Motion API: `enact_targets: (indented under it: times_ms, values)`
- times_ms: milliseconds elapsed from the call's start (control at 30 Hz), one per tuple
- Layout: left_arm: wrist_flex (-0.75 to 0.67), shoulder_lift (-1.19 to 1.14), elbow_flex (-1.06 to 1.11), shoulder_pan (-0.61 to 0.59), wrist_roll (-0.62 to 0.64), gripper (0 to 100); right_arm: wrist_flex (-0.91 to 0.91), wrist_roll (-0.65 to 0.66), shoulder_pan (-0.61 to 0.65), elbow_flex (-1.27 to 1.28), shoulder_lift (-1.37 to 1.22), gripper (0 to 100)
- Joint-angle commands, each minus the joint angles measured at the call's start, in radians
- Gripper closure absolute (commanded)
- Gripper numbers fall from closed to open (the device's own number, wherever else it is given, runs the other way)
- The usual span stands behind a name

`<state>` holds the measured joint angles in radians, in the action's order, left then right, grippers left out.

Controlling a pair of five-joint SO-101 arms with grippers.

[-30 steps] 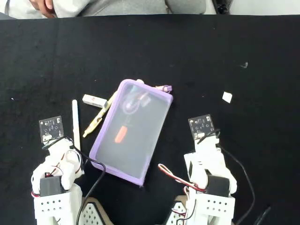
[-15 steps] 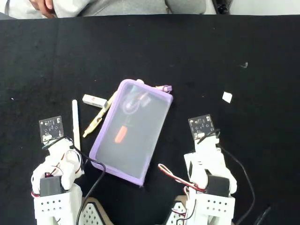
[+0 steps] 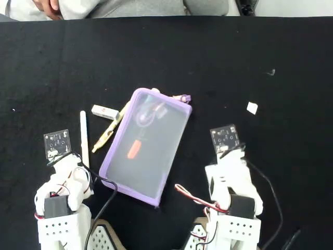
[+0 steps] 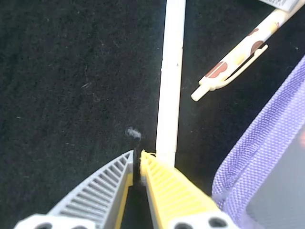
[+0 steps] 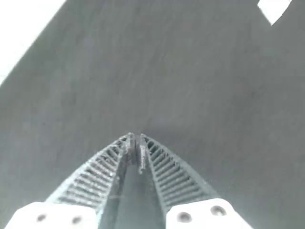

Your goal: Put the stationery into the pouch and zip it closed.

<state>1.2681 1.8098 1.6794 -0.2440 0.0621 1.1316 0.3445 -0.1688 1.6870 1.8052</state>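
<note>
A purple-edged, see-through pouch [image 3: 145, 147] lies tilted in the middle of the black table, with a small red item inside and its zipper pull [image 3: 183, 98] at the far corner. To its left lie a white pen [image 3: 83, 138], a yellow spotted pen [image 3: 111, 128] and a white eraser [image 3: 104, 111]. My left gripper [image 4: 137, 154] is shut and empty, its tips just short of the white pen [image 4: 168, 81], with the spotted pen [image 4: 243, 52] and pouch edge [image 4: 257, 143] beside it. My right gripper [image 5: 135, 139] is shut over bare table, right of the pouch.
A small white scrap [image 3: 252, 108] lies on the cloth at the right, also seen as a white scrap [image 5: 274, 8] far ahead of the right gripper. A person's arm [image 3: 49, 7] rests beyond the table's far edge.
The right arm has shifted very slightly; everything else is as before.
</note>
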Motion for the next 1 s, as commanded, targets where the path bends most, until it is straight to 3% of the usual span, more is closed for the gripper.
enact_targets:
  times_ms: [0,233,367,500,567,767,967]
  values:
    - [0.006,0.008,0.018,0.004,-0.006,97,-0.120,0.000,-0.014,-0.056,0.074,98.6]
    - [-0.023,0.009,-0.030,-0.028,-0.006,97,-0.104,0.089,0.031,-0.312,0.073,98.4]
    - [-0.146,0.009,-0.028,-0.208,-0.006,97,-0.091,-0.006,0.031,-0.455,0.065,98.4]
    - [-0.304,0.009,0.019,-0.447,-0.005,97,-0.081,-0.044,0.155,-0.545,0.045,95.6]
    - [-0.319,0.008,0.018,-0.509,-0.005,97,-0.089,-0.046,0.198,-0.570,-0.002,91.5]
    - [-0.255,0.008,0.019,-0.518,-0.006,97,-0.109,-0.094,0.219,-0.710,-0.331,89.0]
    - [-0.249,0.008,0.019,-0.527,-0.006,97,-0.052,-0.094,0.216,-1.046,-0.745,88.9]
